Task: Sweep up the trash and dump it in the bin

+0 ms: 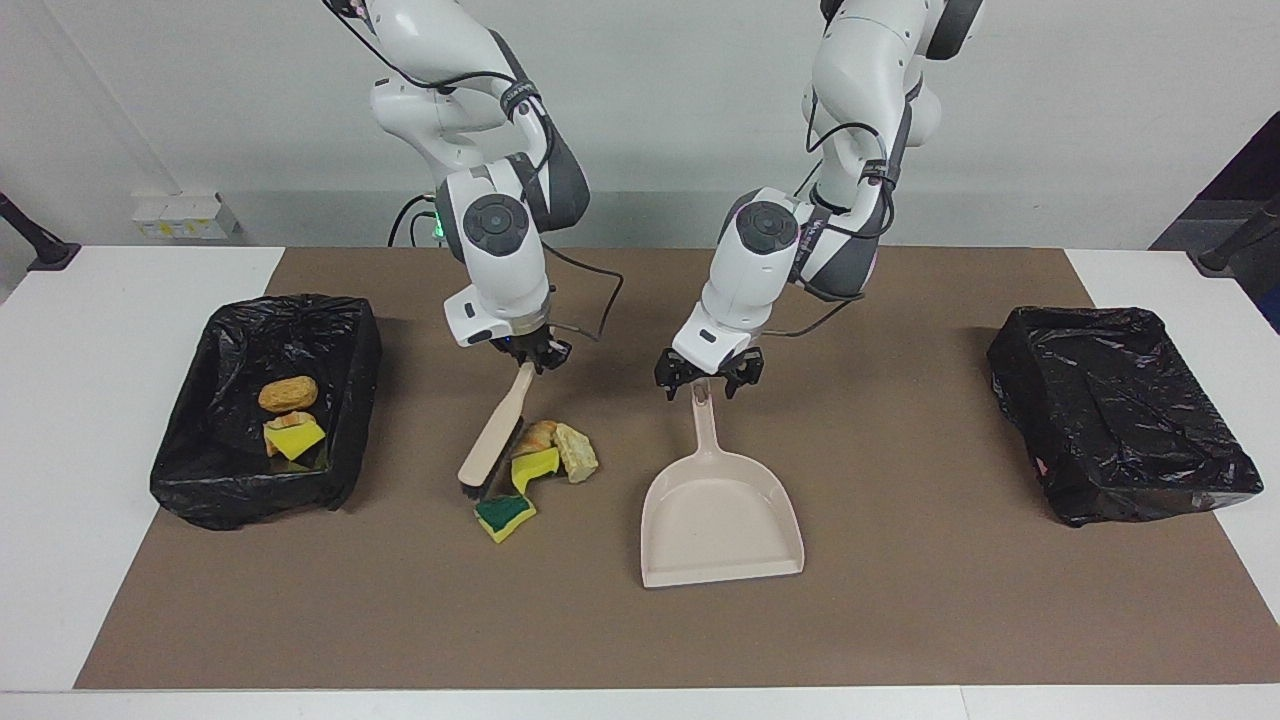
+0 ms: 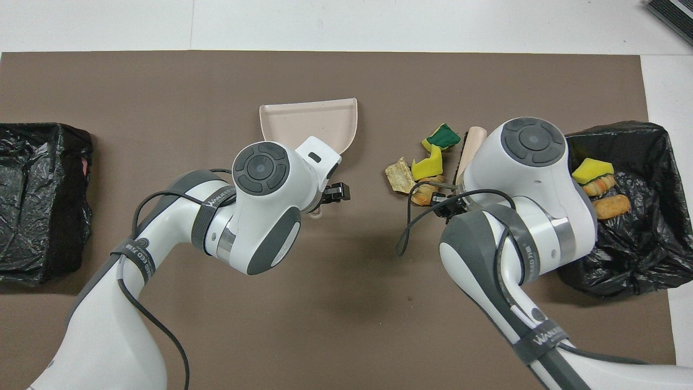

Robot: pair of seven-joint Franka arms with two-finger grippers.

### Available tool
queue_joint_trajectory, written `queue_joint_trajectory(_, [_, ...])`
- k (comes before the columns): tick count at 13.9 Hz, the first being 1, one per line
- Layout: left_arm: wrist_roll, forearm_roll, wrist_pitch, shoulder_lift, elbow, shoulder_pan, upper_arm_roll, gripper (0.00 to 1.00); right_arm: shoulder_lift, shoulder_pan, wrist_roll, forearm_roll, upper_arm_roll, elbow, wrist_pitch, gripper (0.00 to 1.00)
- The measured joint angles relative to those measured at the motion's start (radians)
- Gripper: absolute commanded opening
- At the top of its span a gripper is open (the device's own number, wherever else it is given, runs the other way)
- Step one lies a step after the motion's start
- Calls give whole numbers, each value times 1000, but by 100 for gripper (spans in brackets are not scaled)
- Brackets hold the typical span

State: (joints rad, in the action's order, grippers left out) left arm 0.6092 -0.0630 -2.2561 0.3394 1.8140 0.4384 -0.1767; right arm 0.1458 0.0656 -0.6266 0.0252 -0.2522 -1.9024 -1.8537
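Several trash scraps lie in a loose pile on the brown mat: an orange-brown lump (image 1: 538,435), a tan lump (image 1: 577,452), a yellow sponge piece (image 1: 533,467) and a green-yellow sponge piece (image 1: 504,515); they also show in the overhead view (image 2: 427,165). My right gripper (image 1: 530,358) is shut on the handle of the beige brush (image 1: 492,440), whose black bristles are held above the mat beside the pile. My left gripper (image 1: 708,378) is open, hovering above the handle end of the beige dustpan (image 1: 720,520), which lies flat on the mat.
A black-lined bin (image 1: 290,305) at the right arm's end holds two bread-like lumps and a yellow sponge piece (image 1: 295,438). A second black-lined bin (image 1: 1115,410) stands at the left arm's end. The brown mat (image 1: 900,600) covers the white table.
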Motion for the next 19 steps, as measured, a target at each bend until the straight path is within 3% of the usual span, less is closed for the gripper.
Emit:
queue_joint_trajectory(1, [0,4,-9,1,0,-1,3,75,-8,-1,22,0,-1,-3,14,0])
queue_joint_trajectory(3, [-1,14,-27,2,0,-2,10,60,-17,-1,119,0,-4,-19,19,0])
queue_joint_trajectory(6, [-1,18,-31,2,0,-2,10,59,-20,-27,335,0,-1,-41,13,0])
queue_joint_trajectory(10, [-1,18,-32,8,0,-1,8,57,-16,-60,420,37,1,-51,-81,0])
queue_joint_trajectory(11, [-1,18,-32,11,0,0,8,37,-8,-70,428,75,2,-50,-105,0])
queue_joint_trajectory(12, [-1,18,-32,14,0,0,7,7,4,-77,435,107,2,-47,-125,0])
queue_joint_trajectory(13, [-1,18,-32,16,0,0,8,0,23,-80,436,127,2,-41,-138,0])
queue_joint_trajectory(19, [-144,59,-23,11,-2,-15,21,0,100,-109,493,228,3,19,-149,0])
